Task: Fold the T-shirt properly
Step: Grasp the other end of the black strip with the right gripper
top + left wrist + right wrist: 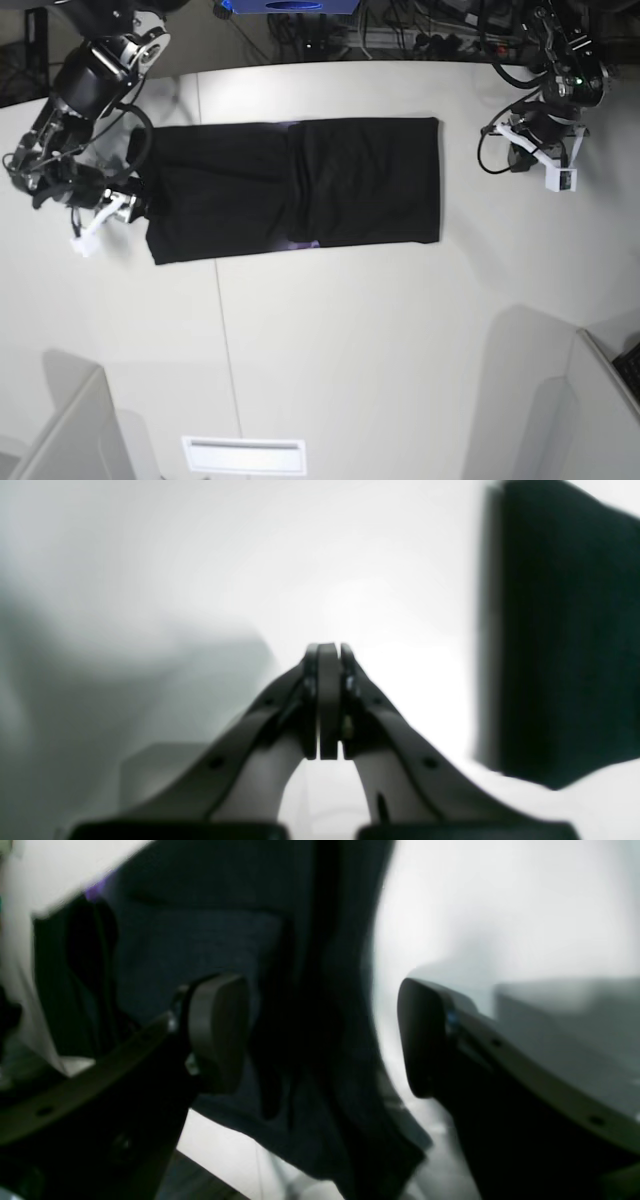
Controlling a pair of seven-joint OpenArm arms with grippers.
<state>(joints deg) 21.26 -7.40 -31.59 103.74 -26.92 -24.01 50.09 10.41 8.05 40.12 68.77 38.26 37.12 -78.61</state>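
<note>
The black T-shirt (290, 185) lies flat on the white table (350, 340) as a long rectangle, folded over itself, with a small purple mark (305, 243) at its near edge. My right gripper (322, 1035) is open at the shirt's left end. One finger (220, 1030) is over the cloth (200, 940) and the other finger (425, 1040) is over bare table, with the shirt's edge between them. My left gripper (327, 650) is shut on nothing, over bare table off the shirt's right end, and the shirt (560, 630) shows at the right of the left wrist view.
The right arm (85, 90) reaches down the table's left side and the left arm (545, 125) sits at the back right. Cables and a blue object (290, 5) line the back edge. A white slotted plate (243, 455) and grey panels (65, 430) lie at the front.
</note>
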